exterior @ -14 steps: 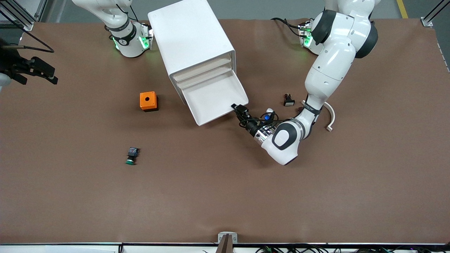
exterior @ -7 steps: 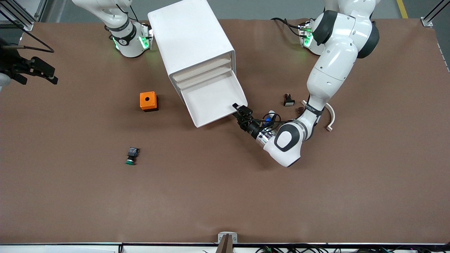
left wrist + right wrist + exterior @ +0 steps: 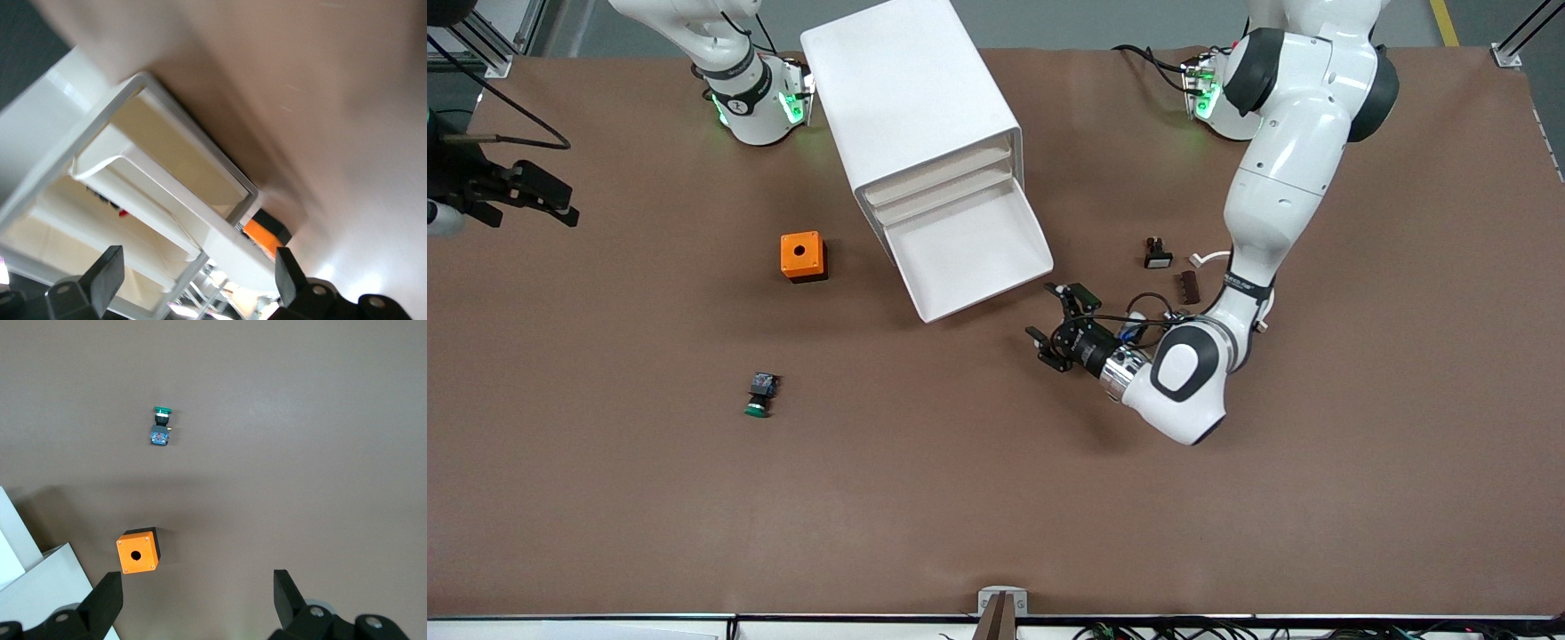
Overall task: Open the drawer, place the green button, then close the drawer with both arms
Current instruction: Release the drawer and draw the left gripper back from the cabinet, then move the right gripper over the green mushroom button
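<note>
The white cabinet (image 3: 907, 98) stands at the robots' side of the table. A middle drawer (image 3: 969, 258) is pulled out and looks empty; it also shows in the left wrist view (image 3: 143, 163). My left gripper (image 3: 1056, 316) is open and empty, low over the table just off the drawer's front corner, apart from it; its jaws (image 3: 193, 283) face the cabinet's front. The green-capped button (image 3: 758, 397) lies on the table nearer the front camera than the orange box, and shows in the right wrist view (image 3: 161, 427). My right gripper (image 3: 560, 200) hangs open and empty (image 3: 193, 600) high over the right arm's end of the table.
An orange box with a hole (image 3: 803, 256) sits beside the drawer toward the right arm's end, and shows in the right wrist view (image 3: 138, 551). A black piece with a white face (image 3: 1157, 256), a small brown piece (image 3: 1188, 286) and a white curved piece (image 3: 1209, 258) lie by the left arm.
My left gripper has let go of the drawer's front corner, drawn back toward the front camera and opened. The drawer stays pulled out. The right gripper has barely shifted.
</note>
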Controlling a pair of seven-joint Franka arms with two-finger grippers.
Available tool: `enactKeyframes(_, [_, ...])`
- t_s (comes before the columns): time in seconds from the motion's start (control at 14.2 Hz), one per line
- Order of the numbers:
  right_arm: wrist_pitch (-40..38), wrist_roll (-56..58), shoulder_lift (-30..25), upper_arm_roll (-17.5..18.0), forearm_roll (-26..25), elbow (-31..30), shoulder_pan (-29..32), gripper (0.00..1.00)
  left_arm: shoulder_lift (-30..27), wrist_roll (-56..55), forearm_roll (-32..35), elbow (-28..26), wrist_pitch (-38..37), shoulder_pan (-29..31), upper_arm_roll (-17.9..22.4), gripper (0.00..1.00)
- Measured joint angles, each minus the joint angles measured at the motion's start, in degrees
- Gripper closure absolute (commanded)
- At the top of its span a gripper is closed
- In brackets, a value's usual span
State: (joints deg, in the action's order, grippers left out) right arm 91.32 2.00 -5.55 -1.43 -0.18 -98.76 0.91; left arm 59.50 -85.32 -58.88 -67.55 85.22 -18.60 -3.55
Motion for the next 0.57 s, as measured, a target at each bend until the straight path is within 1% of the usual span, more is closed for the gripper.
enactKeyframes(0.14, [0.53, 0.0, 1.37, -0.07, 0.0, 0.28, 0.0, 0.0, -2.14, 9.99, 3.8, 1.42, 0.9, 0.0, 0.69, 0.01])
enactKeyframes(0.28, [0.65, 0.0, 3.13, -0.17, 0.0, 0.78, 0.01, 0.0, -4.77, 18.3, 8.76, 1.79, 3.74, -0.01, 0.98, 0.01])
enactKeyframes(0.57, [2.12, 0.0, 9.1, -0.41, 0.0, 3.15, 0.1, 0.0, -9.34, 27.31, 18.79, 1.92, 10.8, -0.02, 1.12, 0.01])
